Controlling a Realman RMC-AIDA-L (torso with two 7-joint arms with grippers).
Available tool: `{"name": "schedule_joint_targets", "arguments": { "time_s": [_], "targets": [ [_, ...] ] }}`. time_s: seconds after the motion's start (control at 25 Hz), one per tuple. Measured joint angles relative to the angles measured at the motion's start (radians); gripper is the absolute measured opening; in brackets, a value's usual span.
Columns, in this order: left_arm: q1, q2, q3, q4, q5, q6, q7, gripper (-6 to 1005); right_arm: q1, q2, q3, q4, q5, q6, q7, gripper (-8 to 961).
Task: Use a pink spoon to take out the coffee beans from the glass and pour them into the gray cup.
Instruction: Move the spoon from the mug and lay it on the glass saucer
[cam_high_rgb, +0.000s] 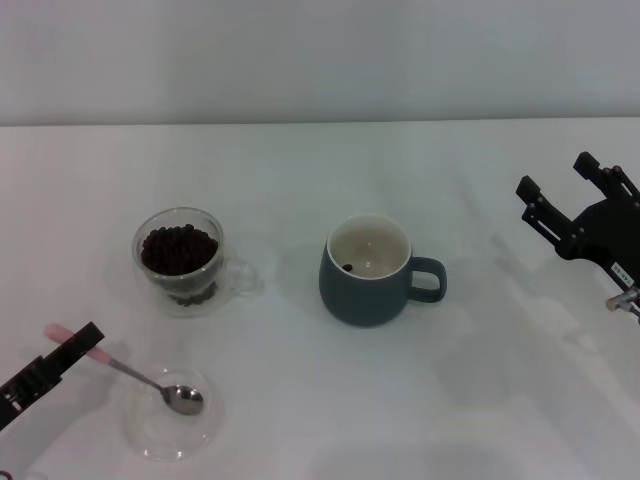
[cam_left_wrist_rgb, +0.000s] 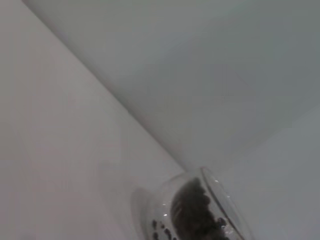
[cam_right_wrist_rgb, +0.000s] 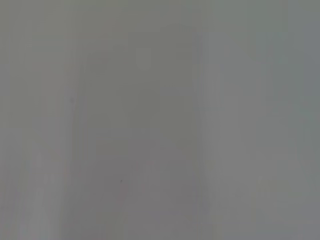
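The glass (cam_high_rgb: 178, 258) holds a heap of dark coffee beans (cam_high_rgb: 178, 249) at the left middle of the white table. It also shows in the left wrist view (cam_left_wrist_rgb: 220, 200) with the beans (cam_left_wrist_rgb: 192, 212). The gray cup (cam_high_rgb: 366, 272) stands to its right, handle pointing right, with one bean (cam_high_rgb: 347, 267) inside. The pink spoon (cam_high_rgb: 95, 351) lies at the front left with its metal bowl (cam_high_rgb: 184, 399) in a shallow clear dish. My left gripper (cam_high_rgb: 70, 347) is at the pink handle, crossing over it. My right gripper (cam_high_rgb: 562, 180) is open and empty, raised at the far right.
The shallow clear round dish (cam_high_rgb: 150, 432) sits at the front left, below the glass. The white table (cam_high_rgb: 300, 400) meets a pale wall at the back. The right wrist view shows only a blank grey surface.
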Motion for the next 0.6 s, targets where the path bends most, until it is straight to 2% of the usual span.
{"name": "schedule_joint_targets", "arguments": {
  "time_s": [0.16,0.6],
  "targets": [
    [-0.008,0.0,0.001,0.0,0.022,0.03,-0.02,185,0.0,0.0,0.0,0.001,0.001,0.0,0.0,848],
    [-0.012,-0.004,-0.018,0.011,0.036,0.038,-0.022,505,0.0,0.0,0.0,0.0,0.001,0.0,0.0,848]
  ]
}}
